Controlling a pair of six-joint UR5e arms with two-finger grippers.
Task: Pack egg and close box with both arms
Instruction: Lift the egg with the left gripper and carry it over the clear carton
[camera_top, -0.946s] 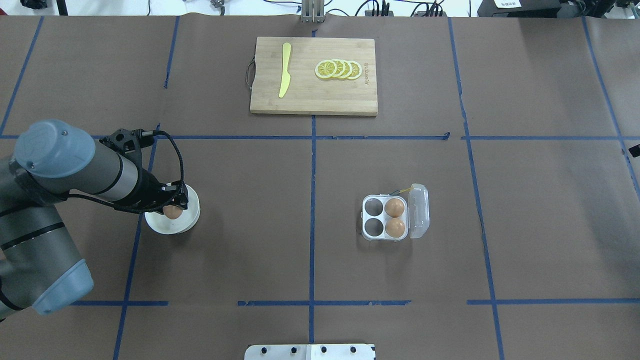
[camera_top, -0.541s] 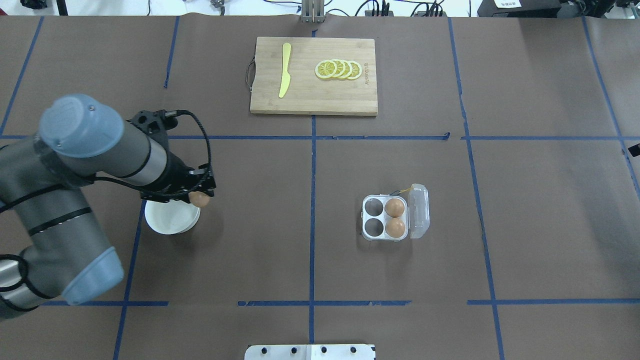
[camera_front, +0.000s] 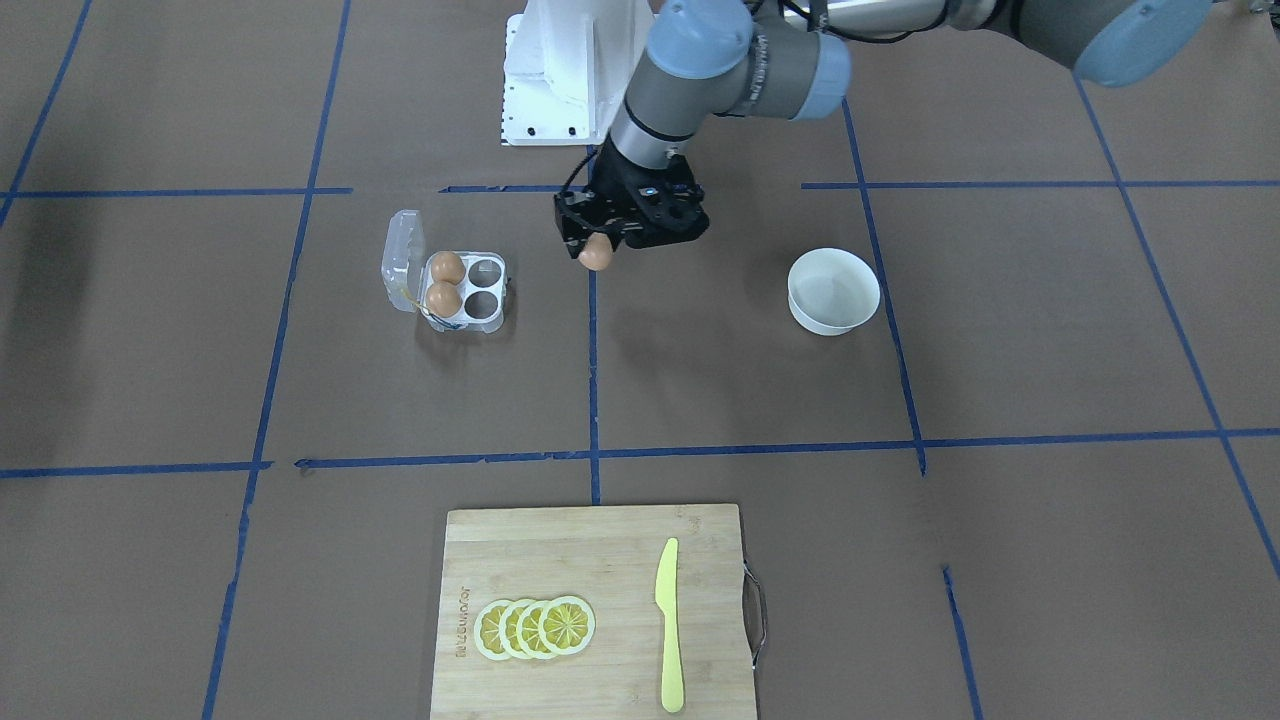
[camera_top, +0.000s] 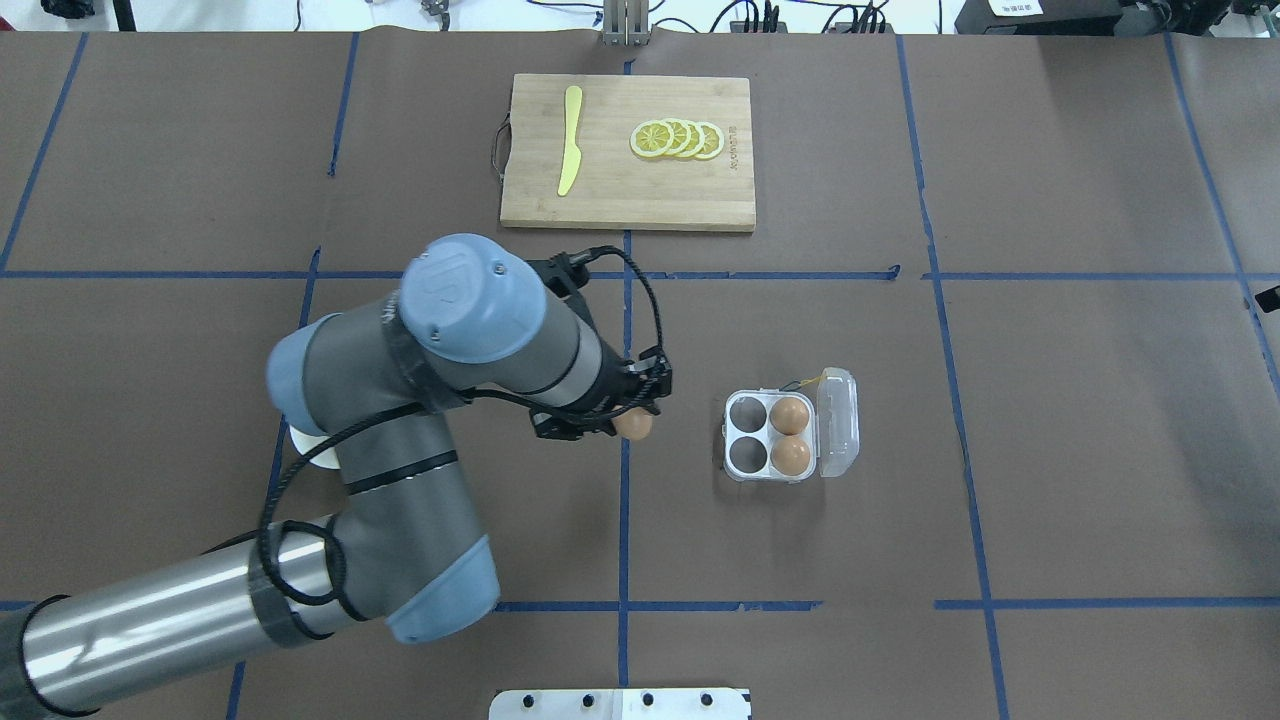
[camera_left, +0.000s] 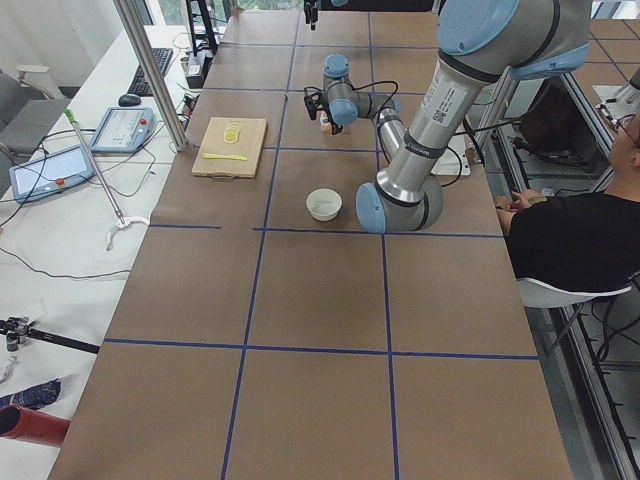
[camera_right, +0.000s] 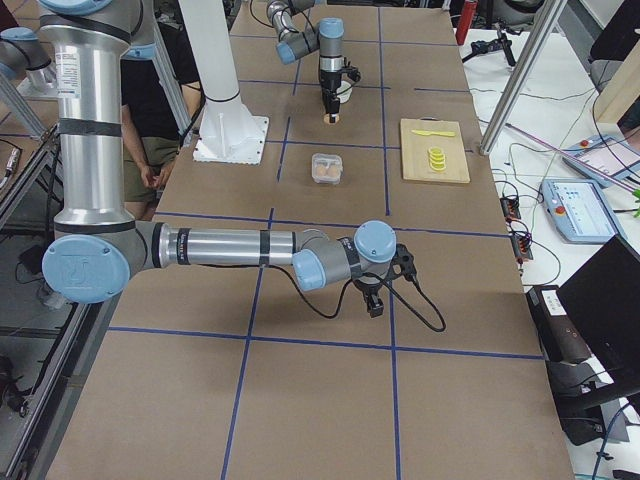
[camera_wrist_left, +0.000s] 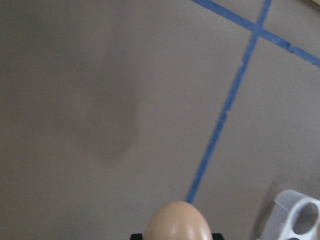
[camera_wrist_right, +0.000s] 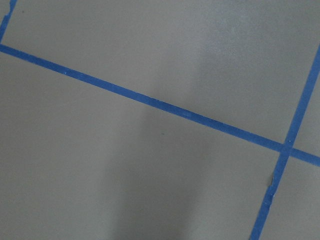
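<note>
My left gripper (camera_top: 628, 416) is shut on an orange-brown egg (camera_top: 634, 425) and holds it above the table near the centre tape line, a little left of the box. The egg also shows in the front view (camera_front: 596, 256) and at the bottom of the left wrist view (camera_wrist_left: 176, 223). The clear four-cell box (camera_top: 727, 436) lies open with its lid (camera_top: 838, 422) folded to the right. Two eggs (camera_top: 790, 414) fill its right cells; the two left cells are empty. My right gripper (camera_right: 372, 305) shows only in the two side views, low over bare table; I cannot tell if it is open.
A white bowl (camera_front: 833, 290) stands empty, left of my left gripper in the overhead view and mostly hidden by the arm. A wooden cutting board (camera_top: 628, 190) with a yellow knife (camera_top: 569, 140) and lemon slices (camera_top: 677, 138) lies at the far side.
My left arm has carried the egg to the right, from over the white bowl to just left of the open box. The box and its eggs have not moved.
</note>
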